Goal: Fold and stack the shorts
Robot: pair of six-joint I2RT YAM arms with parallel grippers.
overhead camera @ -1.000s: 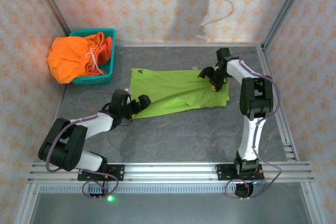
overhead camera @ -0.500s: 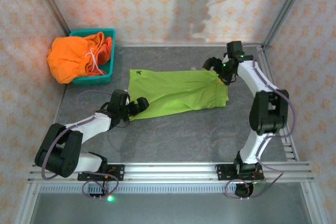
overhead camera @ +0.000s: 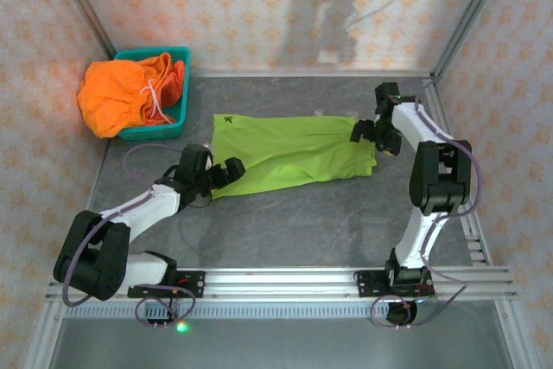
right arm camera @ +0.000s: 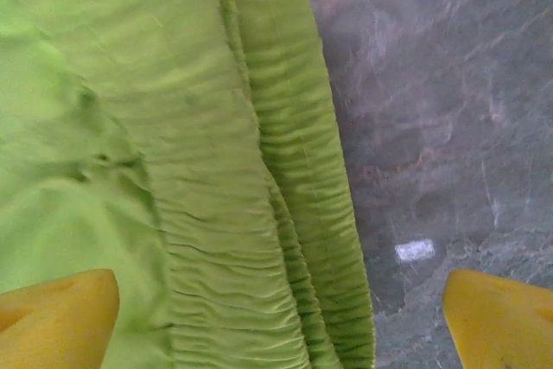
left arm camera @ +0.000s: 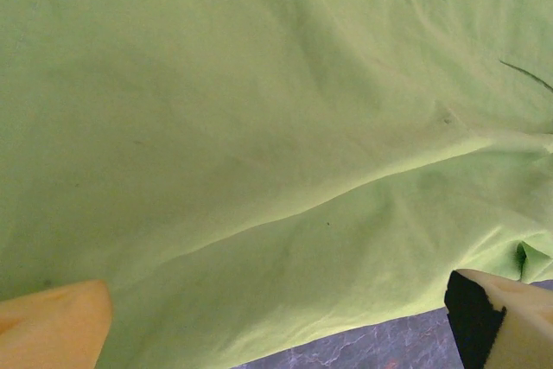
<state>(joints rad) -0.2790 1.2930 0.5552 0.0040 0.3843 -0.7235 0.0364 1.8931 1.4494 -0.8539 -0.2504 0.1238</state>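
While the lime green shorts [overhead camera: 294,155] lie spread out flat in the middle of the grey table [overhead camera: 302,222], with the long side going from left to right, both arms reach to them from opposite ends. The small dark logo [overhead camera: 228,119] sits at the far left corner of the cloth. The left gripper [overhead camera: 232,168] is low at the near left edge of these shorts, and in the left wrist view its two yellow fingertips [left arm camera: 52,326] stand wide apart above the smooth green fabric, closing on nothing. The right gripper [overhead camera: 371,138] is at the right end of the shorts, where the waistband [right arm camera: 294,213] is. In the right wrist view this waistband looks ribbed and folded double, and it runs just beside the bare marbled table surface, where a small white mark [right arm camera: 415,251] shows. The right fingertips [right arm camera: 56,317] are also far apart, one over the green cloth and the other over the table, and nothing is held between them. The orange shorts [overhead camera: 117,92] are heaped in the teal basket [overhead camera: 164,132] at the far left corner of the table, well apart from the green pair. They hang over the left rim of the basket, and a white drawstring [overhead camera: 152,97] lies on top of the heap.
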